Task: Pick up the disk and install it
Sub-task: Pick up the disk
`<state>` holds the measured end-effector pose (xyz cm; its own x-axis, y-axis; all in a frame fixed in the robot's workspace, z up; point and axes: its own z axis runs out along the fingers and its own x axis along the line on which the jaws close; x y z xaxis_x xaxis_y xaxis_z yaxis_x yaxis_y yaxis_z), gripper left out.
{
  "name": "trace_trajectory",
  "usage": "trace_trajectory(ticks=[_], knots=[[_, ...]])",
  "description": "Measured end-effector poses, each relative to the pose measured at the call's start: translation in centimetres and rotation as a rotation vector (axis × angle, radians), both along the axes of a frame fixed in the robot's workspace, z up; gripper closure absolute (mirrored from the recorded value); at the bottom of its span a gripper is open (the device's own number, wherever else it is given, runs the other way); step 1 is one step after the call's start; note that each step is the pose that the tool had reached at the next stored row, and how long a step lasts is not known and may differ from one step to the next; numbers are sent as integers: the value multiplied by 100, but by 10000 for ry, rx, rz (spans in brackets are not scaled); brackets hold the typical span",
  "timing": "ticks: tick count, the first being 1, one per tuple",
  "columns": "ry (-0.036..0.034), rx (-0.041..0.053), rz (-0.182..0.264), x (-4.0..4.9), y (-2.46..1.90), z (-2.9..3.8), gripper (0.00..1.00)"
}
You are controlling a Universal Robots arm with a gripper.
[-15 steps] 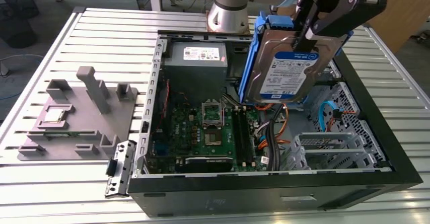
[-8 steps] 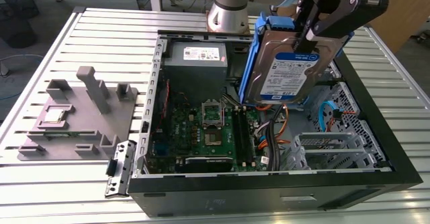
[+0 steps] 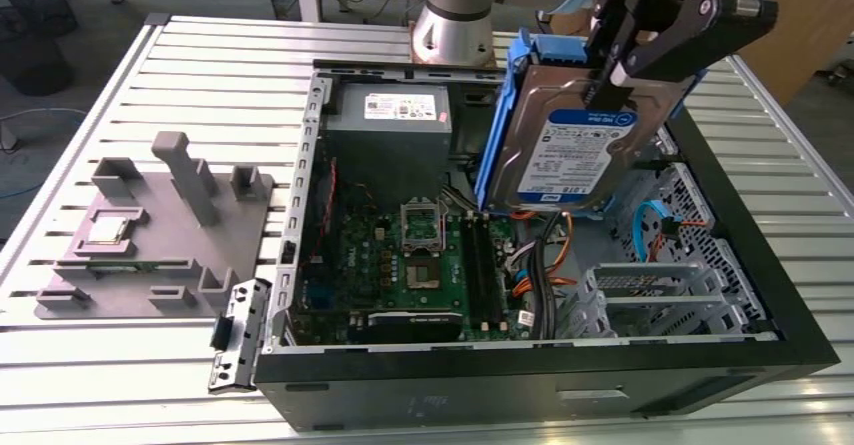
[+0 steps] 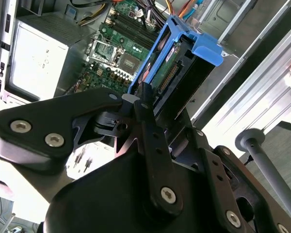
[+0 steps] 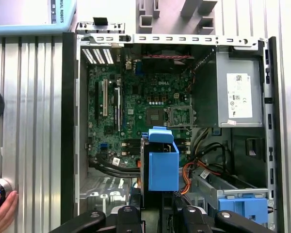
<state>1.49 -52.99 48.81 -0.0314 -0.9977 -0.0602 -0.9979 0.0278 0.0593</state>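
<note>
Now clamps the disk (image 3: pixel 574 150) in the gripper (image 3: pixel 611 85), jaws narrow and closed on the upper edge of the metal body, inside the blue carrier frame. Holds it almost upright, label side toward the exterior camera, above the open computer case (image 3: pixel 534 385). Hangs over the cables between the motherboard (image 3: pixel 400 255) and the silver drive cage (image 3: pixel 661 290) on the exterior view's right, touching nothing except the fingers. Appears edge-on in the first wrist view, blue frame toward the camera, with the power-supply box (image 5: pixel 235 99) well apart inside the case.

Probably stiff and rather heavy in handling, being a solid metal block. Likely smooth on the flat faces, so easy to slip from a weak pinch. Fragile also, by judgement: sensitive to a knock or a drop, with a bare circuit board and a connector row (image 4: pixel 169 74) on one side in the second wrist view. Better to take hold across the metal body, as now, firmly and near the middle of the edge against swinging. Better not to trust the blue frame alone, presumably flexible plastic, and never to press on the connector.
</note>
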Motion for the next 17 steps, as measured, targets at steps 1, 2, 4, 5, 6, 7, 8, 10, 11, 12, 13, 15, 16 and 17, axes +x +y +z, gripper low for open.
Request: trace_trajectory(ticks=[1, 2, 4, 5, 6, 7, 8, 10, 11, 12, 13, 15, 16, 17], knots=[[0, -1, 0, 1, -5, 0, 65], [0, 0, 0, 1, -11, -1, 65], [0, 0, 0, 2, -27, -1, 65], [0, 0, -1, 2, -33, -1, 65], [0, 0, -1, 2, -36, -2, 65], [0, 0, -1, 2, -36, -2, 65], [0, 0, -1, 3, -45, -2, 65], [0, 0, -1, 3, -47, -2, 65], [0, 0, -1, 3, -47, -2, 65], [0, 0, 0, 3, -47, -2, 65], [0, 0, -1, 3, -47, -2, 65], [0, 0, -1, 3, -49, -2, 65], [0, 0, 0, 3, -53, -2, 65], [0, 1, 0, 3, -58, -2, 65]])
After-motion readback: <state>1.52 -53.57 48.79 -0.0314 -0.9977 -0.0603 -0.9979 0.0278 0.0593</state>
